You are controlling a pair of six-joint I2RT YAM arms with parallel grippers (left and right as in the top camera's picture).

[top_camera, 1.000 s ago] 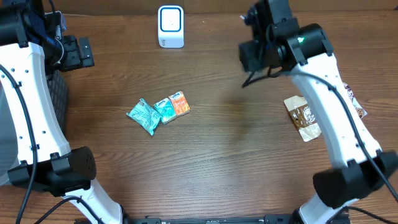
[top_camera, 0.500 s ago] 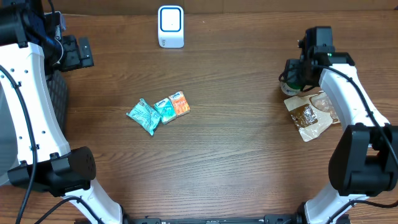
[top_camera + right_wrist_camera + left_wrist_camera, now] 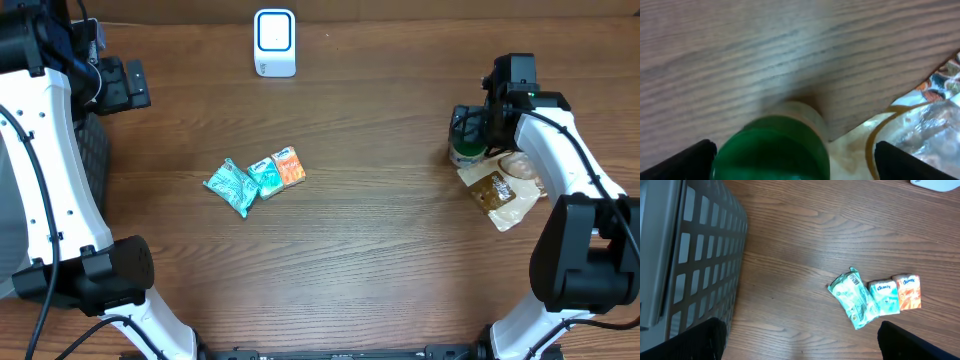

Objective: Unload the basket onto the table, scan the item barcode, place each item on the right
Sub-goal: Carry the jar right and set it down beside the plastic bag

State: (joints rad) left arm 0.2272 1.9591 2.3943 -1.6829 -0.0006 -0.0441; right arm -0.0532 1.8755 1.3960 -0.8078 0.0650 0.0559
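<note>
right fingers [image 3: 687, 162]: spread wide, one at each bottom corner of the wrist view, not pinching anything. green-lidded bottle [image 3: 772, 150] sits in the gap between them, lid close to the left-hand finger in that view, clear gap to the other. Can't tell whether the near one touches the lid.

Bottle is the item. It stands on the desk [image 3: 380, 260] near the right edge, lid up in the overhead view. It's at the far-left corner of the brown snack packets [image 3: 495, 195], touching or just overlapping the edge of the nearest one. Packets lie flat, overlapping each other, partly under the right arm [image 3: 560, 170].

left fingers [image 3: 687, 342]: also spread wide, nothing between them. They hang high over the far-left corner of the desk, well apart from every item.

Below the left wrist camera: grey mesh basket [image 3: 700, 255] at the left edge of the desk, contents not visible.

Left of the desk centre: three small packs in a slanted row, touching side by side. crumpled teal pack [image 3: 856, 299] on the left end, teal tissue pack [image 3: 884, 297] in the middle, orange tissue pack [image 3: 907, 292] on the right end.

white scanner [image 3: 274, 42] stands at the far edge of the desk, a bit left of the middle, well apart from the bottle and from the packs.
</note>
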